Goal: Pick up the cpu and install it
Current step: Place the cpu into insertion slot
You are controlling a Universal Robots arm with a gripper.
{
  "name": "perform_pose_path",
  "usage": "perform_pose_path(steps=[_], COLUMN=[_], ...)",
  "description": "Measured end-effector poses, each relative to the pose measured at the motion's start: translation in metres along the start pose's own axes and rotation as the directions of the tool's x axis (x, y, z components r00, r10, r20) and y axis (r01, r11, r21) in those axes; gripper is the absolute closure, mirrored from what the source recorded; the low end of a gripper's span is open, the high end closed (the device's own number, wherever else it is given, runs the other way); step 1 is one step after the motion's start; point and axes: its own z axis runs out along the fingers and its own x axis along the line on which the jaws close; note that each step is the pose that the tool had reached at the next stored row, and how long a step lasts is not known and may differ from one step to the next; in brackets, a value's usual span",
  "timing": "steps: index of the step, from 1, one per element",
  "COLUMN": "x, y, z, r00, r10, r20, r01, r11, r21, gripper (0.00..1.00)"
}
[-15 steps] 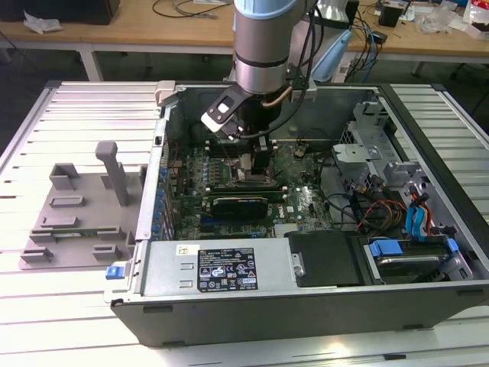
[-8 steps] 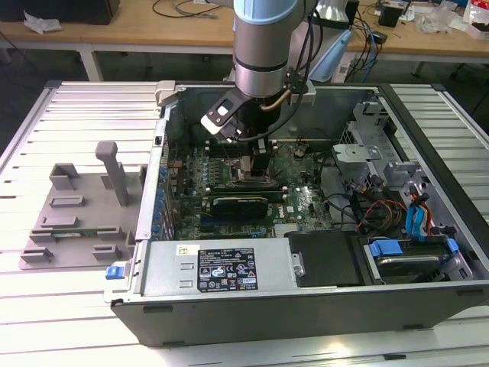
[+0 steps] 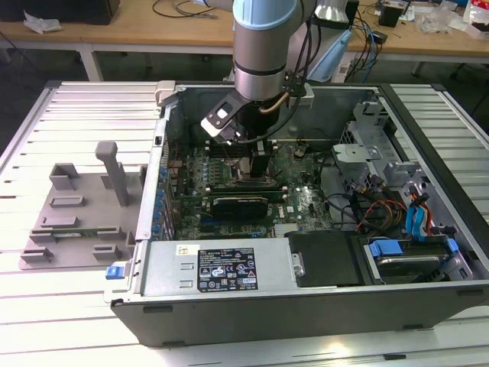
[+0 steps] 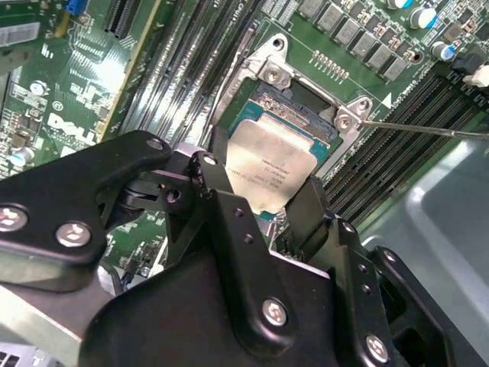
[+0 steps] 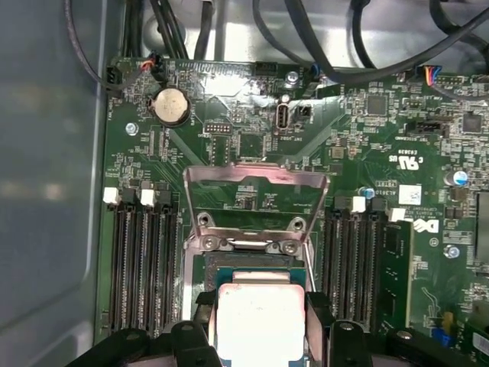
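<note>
Exterior view, from its left: what's there?

A grey plastic fixture tray point(image 3: 76, 222), then the open grey metal computer case point(image 3: 229, 313), the arm reaching inside.

And the cpu?

In both wrist views the flat square silver-topped cpu point(image 5: 260, 317) point(image 4: 267, 172) is pinched by opposite edges in the black gripper point(image 5: 260, 306). Its shiny face is up, and being square it has no long axis.

Around it?

Black memory slots point(image 5: 141, 267), the dark socket point(image 5: 252, 264) just beneath, and its metal frame point(image 5: 256, 199) open. Whether the cpu touches the socket, I can't tell.

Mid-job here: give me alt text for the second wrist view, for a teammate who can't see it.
The black tool grips the silver-topped cpu by two opposite edges, just over the open socket. Green motherboard with memory slots surrounds the socket.
</note>
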Motion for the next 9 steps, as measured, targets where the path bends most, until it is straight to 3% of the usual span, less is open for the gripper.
perform_pose_path(steps=[3,9], x=[0.0027,0.0046], y=[-0.0017,-0.0019], z=[0.0101,0.0162], r00=[1.0000,1.0000], r10=[0.000,0.007], r20=[0.0002,0.0004], r01=[0.000,-0.007], r11=[1.0000,1.0000], r21=[0.0002,0.0000], gripper=[0.45,0.45])
